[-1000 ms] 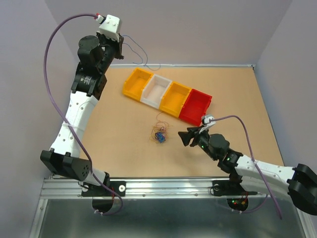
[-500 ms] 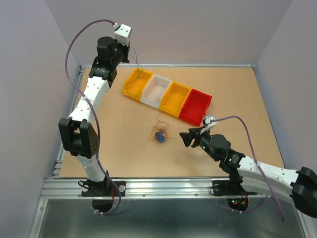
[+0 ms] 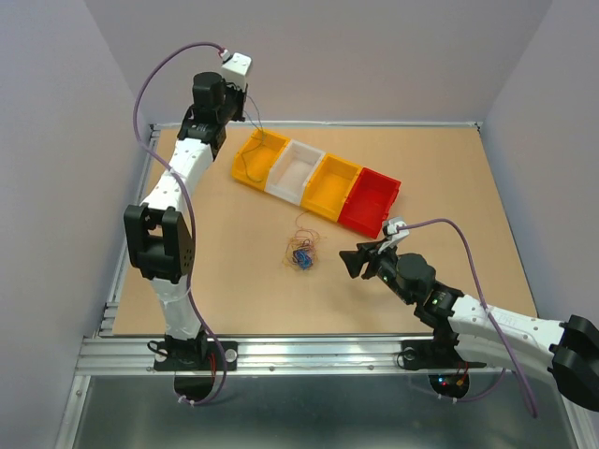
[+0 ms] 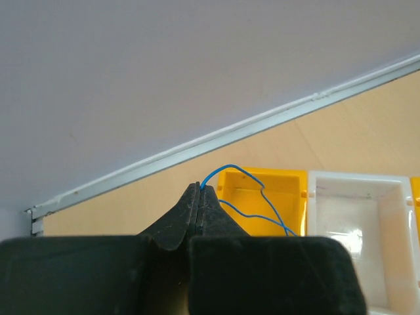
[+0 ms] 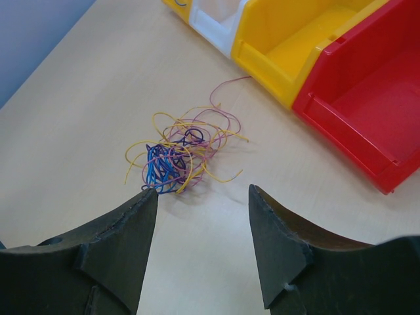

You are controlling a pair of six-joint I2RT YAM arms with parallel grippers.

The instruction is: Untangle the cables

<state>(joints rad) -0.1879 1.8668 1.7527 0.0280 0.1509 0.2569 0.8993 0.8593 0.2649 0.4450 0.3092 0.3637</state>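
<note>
The cables [image 3: 301, 251] lie as a small bunch of blue, purple, yellow and pink wires on the table's middle; they also show in the right wrist view [image 5: 177, 154]. My left gripper [image 3: 241, 105] is raised at the far left, shut [image 4: 199, 188] on a single blue wire [image 4: 244, 176]. The wire hangs down over the leftmost yellow bin [image 4: 289, 178]. My right gripper [image 3: 348, 262] is open and empty, low over the table just right of the bunch; in its wrist view [image 5: 203, 191] the left fingertip is close to the bunch's blue part.
A row of bins runs diagonally behind the bunch: yellow [image 3: 259, 156], white [image 3: 298, 170], yellow [image 3: 334, 185], red [image 3: 372, 200]. The red bin [image 5: 367, 111] lies close behind my right gripper. Walls close in the table at the back and sides.
My left arm has swung its gripper down and right with the blue wire, which now hangs over the leftmost yellow bin. The right arm has barely moved.
</note>
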